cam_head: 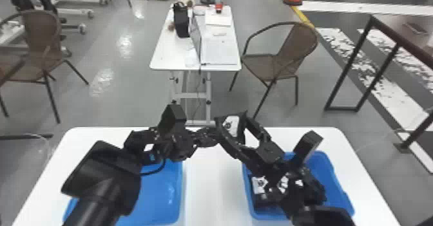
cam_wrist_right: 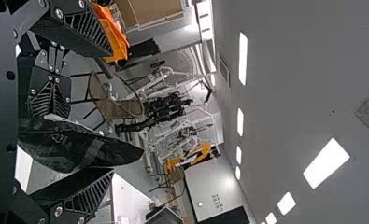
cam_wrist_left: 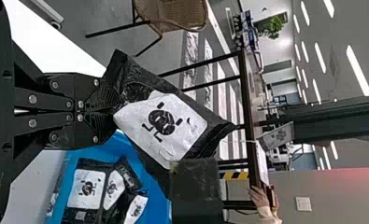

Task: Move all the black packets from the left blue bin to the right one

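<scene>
Black packet (cam_wrist_left: 163,128), long axis slanting from left jaws

packet (cam_wrist_left: 147,77) black | label (cam_wrist_left: 180,142) white, black-patterned | left bin (cam_head: 158,193) blue | right bin (cam_head: 328,177) blue

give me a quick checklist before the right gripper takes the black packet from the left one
1. Left gripper shut on black packet: ok.
2. Right gripper open: ok.
3. Packet between the right gripper's fingers: ok.
4. Right gripper closed on it, so the left could let go: not ok, fingers apart.
5. Right blue bin holding other packets: ok.
6. Left blue bin empty: cannot tell, left arm covers part.
</scene>
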Available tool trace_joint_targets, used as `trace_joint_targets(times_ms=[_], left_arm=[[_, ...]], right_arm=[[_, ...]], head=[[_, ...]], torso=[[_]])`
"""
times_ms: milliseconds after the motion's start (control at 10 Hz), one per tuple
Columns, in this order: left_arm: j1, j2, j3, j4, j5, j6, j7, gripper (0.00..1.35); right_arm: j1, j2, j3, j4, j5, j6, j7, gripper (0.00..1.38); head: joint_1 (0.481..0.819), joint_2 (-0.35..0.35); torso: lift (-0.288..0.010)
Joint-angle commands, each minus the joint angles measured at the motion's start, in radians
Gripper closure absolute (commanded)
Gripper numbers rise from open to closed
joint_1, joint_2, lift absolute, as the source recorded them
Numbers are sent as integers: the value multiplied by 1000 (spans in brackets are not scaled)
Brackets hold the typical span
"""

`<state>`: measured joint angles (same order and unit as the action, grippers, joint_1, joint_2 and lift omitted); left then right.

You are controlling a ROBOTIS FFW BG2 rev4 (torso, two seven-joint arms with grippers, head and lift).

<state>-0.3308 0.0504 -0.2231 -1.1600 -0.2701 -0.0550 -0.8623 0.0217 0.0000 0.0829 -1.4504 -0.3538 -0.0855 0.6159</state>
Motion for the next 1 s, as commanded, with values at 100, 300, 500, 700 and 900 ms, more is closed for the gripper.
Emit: trace_joint_targets(times_ms=[100,300,500,700,900], left_arm=[[-5,2,-32,0,42,-2,8,1213],[-4,5,-33,0,51,-3,8,1213],[-1,3,-27,0,60,-8,11,1213],[12,-1,2,-1,75,-16,22,1098],[59,-7,85,-40,77,-3,25,391]], right_arm=[[-37,1,6,42,7,0,-1,386],[-20,1,5,39,-33,0,-53,1101],[-9,1,5,50,-59,-28,-59,1259],[-9,1,5,62,-91,-60,-65,1260],[-17,1,-31,67,-97,-62,-78,1260]], head=[[695,-76],[695,-83],[695,-94],[695,-98],[695,-95]], torso=[[0],[0],[0],[0],[0]])
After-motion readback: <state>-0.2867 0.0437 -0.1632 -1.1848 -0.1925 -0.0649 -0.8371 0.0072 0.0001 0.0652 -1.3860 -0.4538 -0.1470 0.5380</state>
